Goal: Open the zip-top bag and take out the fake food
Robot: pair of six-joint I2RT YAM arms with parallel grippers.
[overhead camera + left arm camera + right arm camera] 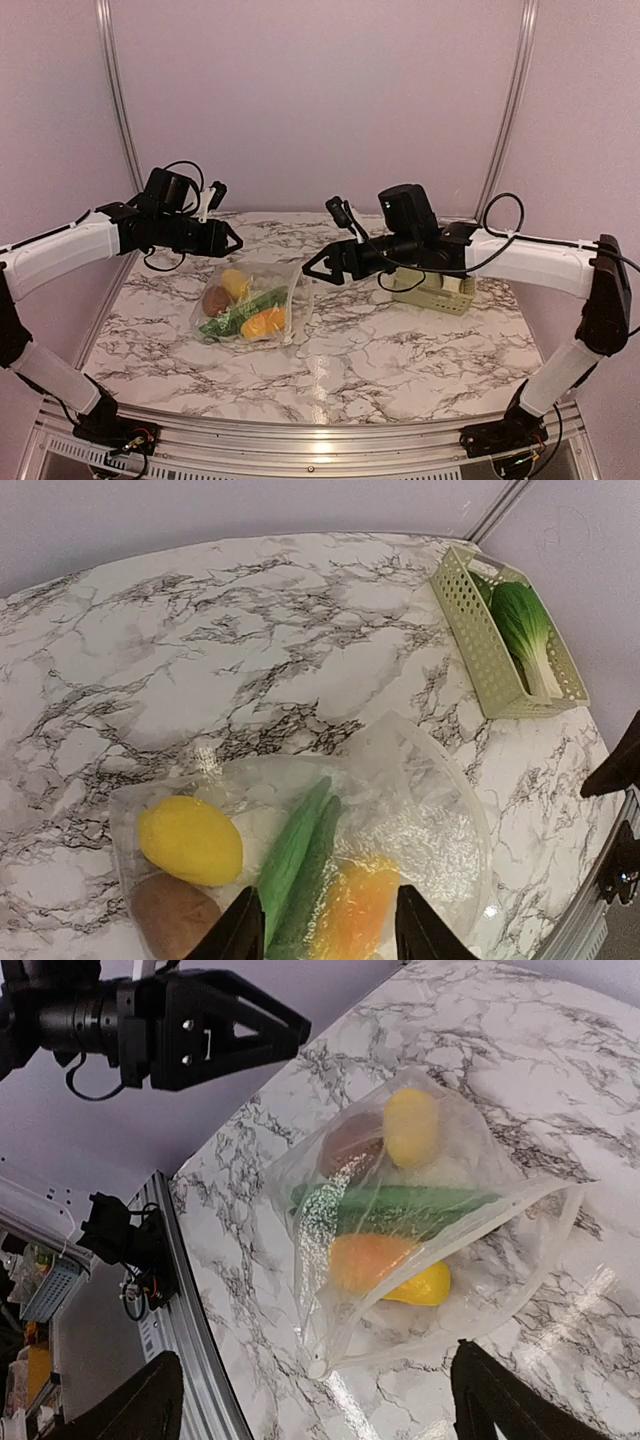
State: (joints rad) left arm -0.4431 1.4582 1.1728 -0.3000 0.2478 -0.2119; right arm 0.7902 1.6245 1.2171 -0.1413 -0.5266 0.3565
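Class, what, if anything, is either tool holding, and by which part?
Nothing: the left tool and right tool are open, clear of the bag.

Marble table [400, 350], clear zip-top bag [285, 290], pale green basket [432, 292]

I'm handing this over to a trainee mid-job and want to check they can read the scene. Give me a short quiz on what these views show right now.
1. True or false: the zip-top bag is empty.
2. Which tool grips the bag? A. the left one B. the right one C. neither
3. What lies in the pale green basket?

Key:
1. False. The fake food lies inside it.
2. C. The left tool and the right tool are both open and off the bag.
3. A leafy green vegetable.
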